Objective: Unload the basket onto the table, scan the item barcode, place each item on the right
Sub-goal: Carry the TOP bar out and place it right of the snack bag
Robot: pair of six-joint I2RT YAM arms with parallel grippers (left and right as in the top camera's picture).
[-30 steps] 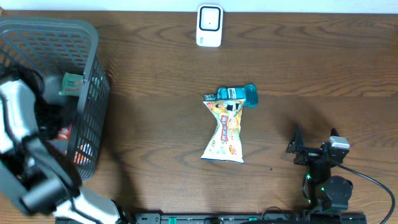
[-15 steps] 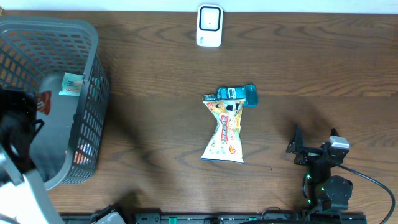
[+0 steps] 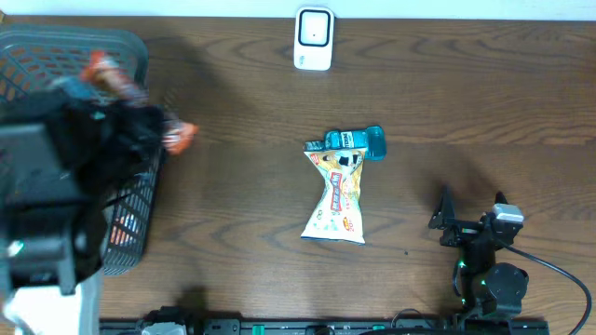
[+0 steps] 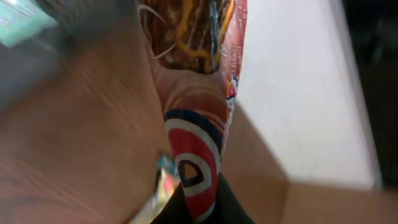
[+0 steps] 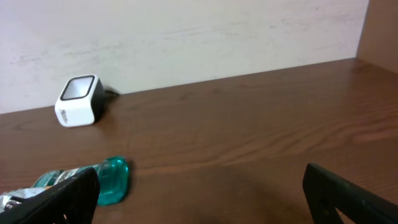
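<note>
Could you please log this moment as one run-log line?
left hand: shut on snack packet, over basket edge | right hand: open, empty | scanner: not yet reached

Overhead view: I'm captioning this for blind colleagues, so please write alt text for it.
The left gripper, blurred near the camera, holds an orange-red packet over a grey basket at the left of the table. A white scanner sits at the far edge, a snack bag and teal bottle lie mid-table, and the right gripper rests open at front right.
</note>
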